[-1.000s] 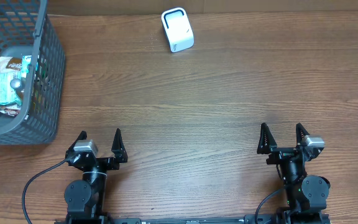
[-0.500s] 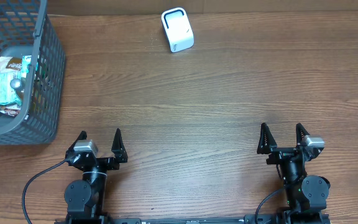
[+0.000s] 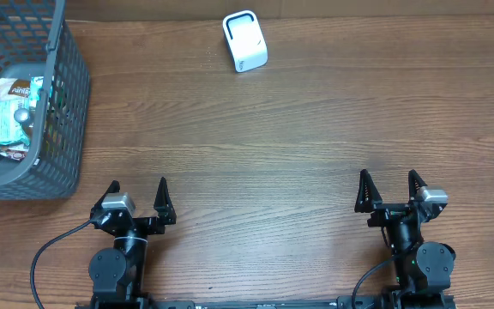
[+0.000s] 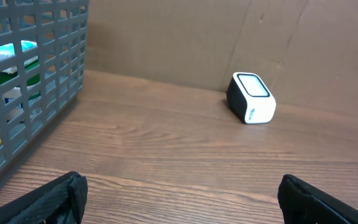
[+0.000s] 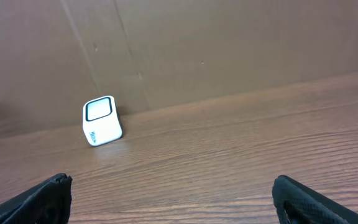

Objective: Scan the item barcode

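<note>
Grey plastic basket, one only, stands far left on the table, holding snack packets too jumbled to count; one white scanner sits far centre; two grippers, left gripper and right gripper, gape empty.

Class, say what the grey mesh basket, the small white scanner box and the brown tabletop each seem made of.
Grey mesh basket: likely moulded plastic, matt, thick even grid. Small white scanner box: smooth plastic, slight sheen. Brown tabletop: wood or laminate, visible grain.
</note>
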